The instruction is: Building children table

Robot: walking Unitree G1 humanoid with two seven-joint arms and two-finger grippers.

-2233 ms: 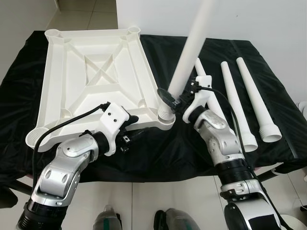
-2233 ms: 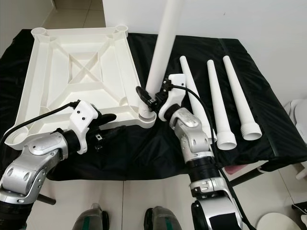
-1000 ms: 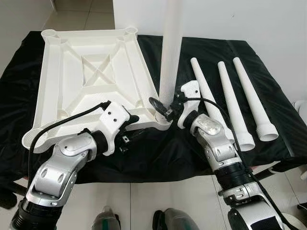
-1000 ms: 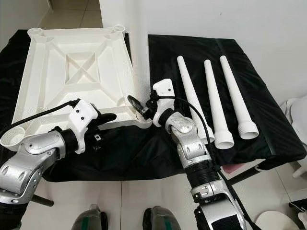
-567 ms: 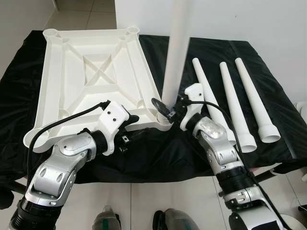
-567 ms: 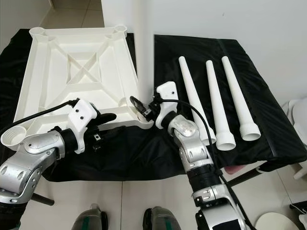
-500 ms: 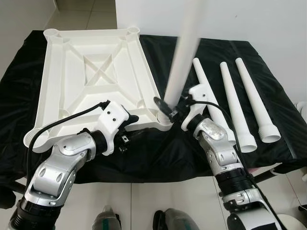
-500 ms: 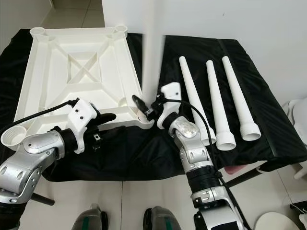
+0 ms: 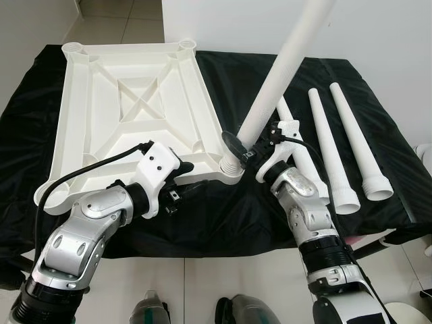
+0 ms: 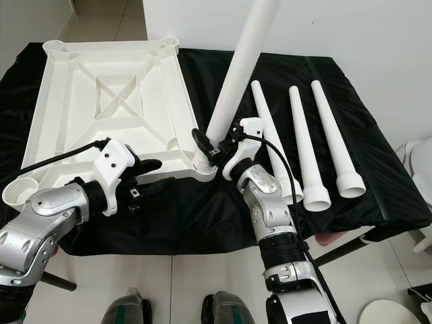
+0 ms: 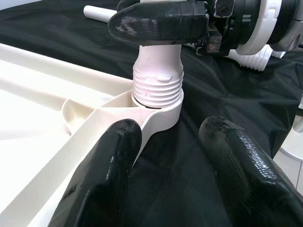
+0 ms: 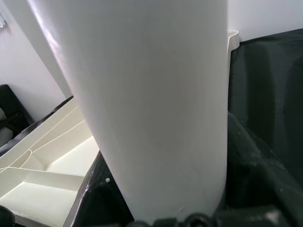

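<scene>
A white tabletop (image 9: 135, 101) lies upside down on the black cloth. My right gripper (image 9: 239, 150) is shut on a long white leg (image 9: 277, 74). The leg leans up and to the right, and its threaded end (image 11: 157, 87) sits in the near right corner socket (image 11: 163, 113). In the right wrist view the leg (image 12: 151, 94) is close up between the fingers. My left gripper (image 9: 183, 181) is open at the tabletop's near edge, just short of that socket, holding nothing.
Three spare white legs (image 9: 327, 148) lie side by side on the cloth right of the right arm, wide ends toward me. The black cloth (image 9: 378, 88) hangs over the table's front edge. A white wall stands behind, and tiled floor lies below.
The held leg has swung from nearly upright to leaning right, its foot staying in the corner socket. The left gripper has kept its place.
</scene>
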